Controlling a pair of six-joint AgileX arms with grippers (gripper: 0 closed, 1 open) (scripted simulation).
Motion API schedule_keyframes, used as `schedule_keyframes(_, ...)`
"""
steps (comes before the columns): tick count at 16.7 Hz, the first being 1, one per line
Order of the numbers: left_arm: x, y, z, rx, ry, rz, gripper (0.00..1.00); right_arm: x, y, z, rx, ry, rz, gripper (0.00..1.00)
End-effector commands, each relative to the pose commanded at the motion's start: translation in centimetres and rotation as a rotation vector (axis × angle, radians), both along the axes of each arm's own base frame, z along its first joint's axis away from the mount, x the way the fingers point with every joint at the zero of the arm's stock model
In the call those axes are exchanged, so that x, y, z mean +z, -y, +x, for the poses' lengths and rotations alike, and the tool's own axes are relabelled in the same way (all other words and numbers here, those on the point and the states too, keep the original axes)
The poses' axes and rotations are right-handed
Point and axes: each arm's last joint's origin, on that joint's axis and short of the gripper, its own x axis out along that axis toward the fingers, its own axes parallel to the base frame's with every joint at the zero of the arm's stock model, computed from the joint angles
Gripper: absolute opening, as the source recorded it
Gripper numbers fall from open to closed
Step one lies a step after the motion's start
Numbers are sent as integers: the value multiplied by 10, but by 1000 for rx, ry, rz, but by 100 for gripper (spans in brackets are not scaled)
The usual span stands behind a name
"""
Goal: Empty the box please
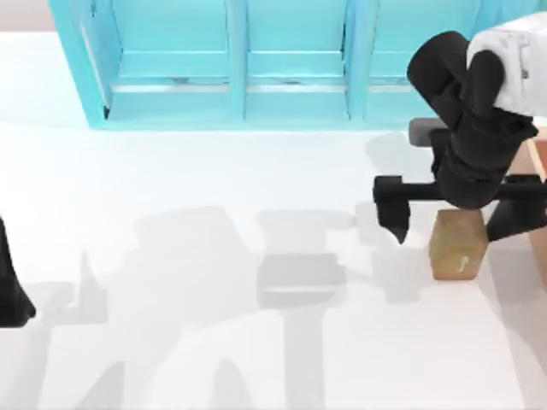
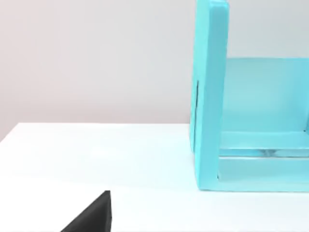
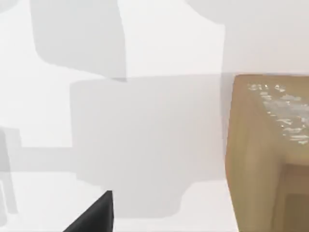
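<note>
Right gripper (image 1: 444, 213) is hovering over the table's (image 1: 214, 213) right side, fingers spread wide and straddling a small olive-brown carton (image 1: 459, 243) without gripping it; one dark fingertip (image 1: 398, 224) is pointing down left of the carton. The box (image 1: 538, 162) is peeking in as a tan sliver at the right edge, behind that arm. Turquoise cabinet (image 1: 248, 60) is standing along the far side. Left gripper (image 1: 10, 282) is resting at the left edge; whether its jaws are parted cannot be told.

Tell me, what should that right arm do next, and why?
Probably lift the right pincer and swing it toward the box at the right edge of the table. Its jaws stand open either side of the small carton, which stands on the table beside the box, seemingly unloaded. The left pincer is parked far left.
</note>
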Motion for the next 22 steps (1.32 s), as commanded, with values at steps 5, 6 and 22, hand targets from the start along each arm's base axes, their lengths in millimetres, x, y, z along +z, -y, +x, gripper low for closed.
schedule_keyframes(5,0,0,0,0,0,0,100,29,16,2,-24,-61,-12,100)
schedule_keyframes(6,0,0,0,0,0,0,100,37,21,5,-26,-47,-9,100)
schedule_keyframes(22,0,0,0,0,0,0,100,74,201,40,-21,-40,-2,100)
